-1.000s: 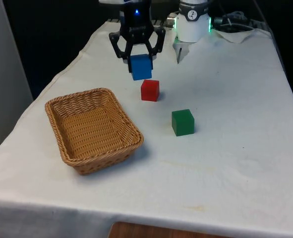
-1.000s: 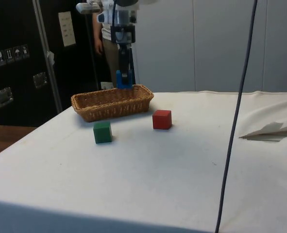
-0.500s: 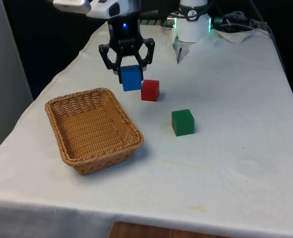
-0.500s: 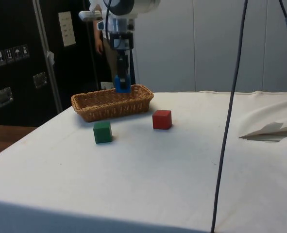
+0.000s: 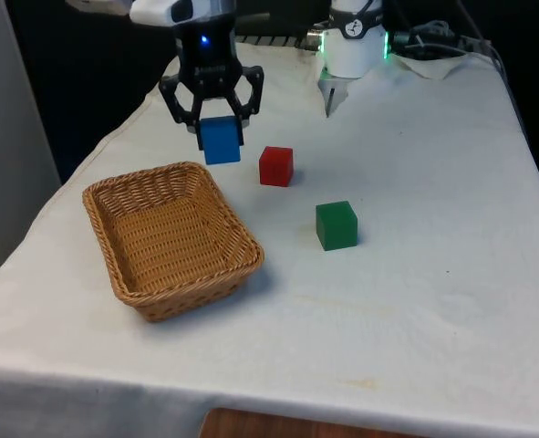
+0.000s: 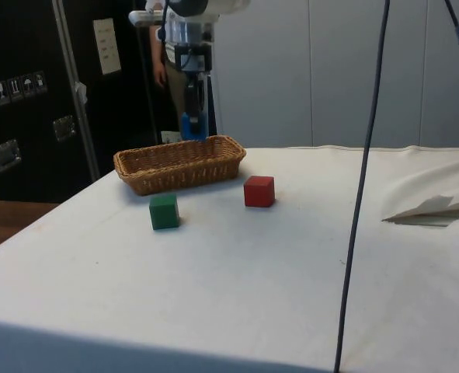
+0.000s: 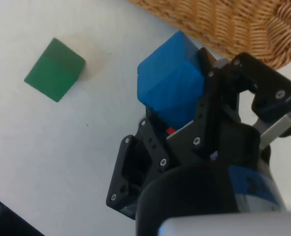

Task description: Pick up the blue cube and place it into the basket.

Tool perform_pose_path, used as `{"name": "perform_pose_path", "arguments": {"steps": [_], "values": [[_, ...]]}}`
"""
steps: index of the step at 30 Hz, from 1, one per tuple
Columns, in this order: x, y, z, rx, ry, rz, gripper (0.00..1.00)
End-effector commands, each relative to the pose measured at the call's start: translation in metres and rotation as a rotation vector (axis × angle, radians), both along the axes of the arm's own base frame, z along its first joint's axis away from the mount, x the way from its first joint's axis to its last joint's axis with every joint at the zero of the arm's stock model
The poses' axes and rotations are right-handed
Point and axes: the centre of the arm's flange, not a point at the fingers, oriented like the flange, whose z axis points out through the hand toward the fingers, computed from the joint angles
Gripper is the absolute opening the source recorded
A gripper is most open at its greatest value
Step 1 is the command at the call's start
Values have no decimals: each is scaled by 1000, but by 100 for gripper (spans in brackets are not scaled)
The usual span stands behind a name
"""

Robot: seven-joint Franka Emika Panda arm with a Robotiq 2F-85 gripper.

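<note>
White cloth (image 5: 415,301) covers the table, with black curtains at its far end in the front view and dark cabinets behind it in the side view. Over the table's far part, toward the front view's left edge, the gripper (image 5: 211,117) hangs in the air, its fingers clamped on the blue cube (image 5: 220,140) – the cube sits between the fingertips, clear of the cloth. In the wrist view the cube (image 7: 171,86) is pinched on two opposite faces and juts out beyond the fingers (image 7: 219,93).

The basket (image 5: 123,274) stands near the table's front-left corner as the front view has it. The held cube is above the cloth just beyond the basket's far rim, close to its far corner – not over the inside. In the side view the cube (image 6: 192,126) shows above the basket (image 6: 179,165).

A red cube (image 5: 275,166) rests on the cloth just beside the gripper, toward the front view's right. A green cube (image 5: 336,224) lies nearer the table's middle, apart from both the red cube and the basket.

On the cabinets in the side view hang a pale sheet (image 6: 105,45) and small signs with pictograms (image 6: 13,88); their writing cannot be read. A person (image 6: 175,74) stands behind the arm there.
</note>
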Motion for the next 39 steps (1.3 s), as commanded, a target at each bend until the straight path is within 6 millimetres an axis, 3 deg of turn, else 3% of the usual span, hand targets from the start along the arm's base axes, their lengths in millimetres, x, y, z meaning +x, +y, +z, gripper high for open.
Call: {"name": "perform_pose_path", "arguments": {"steps": [1, 31, 39], "values": [[2, -3, -1, 14, 2, -4, 0], [21, -58, -30, -6, 3, -84, 0], [34, -78, -44, -13, 7, -104, 0]]}}
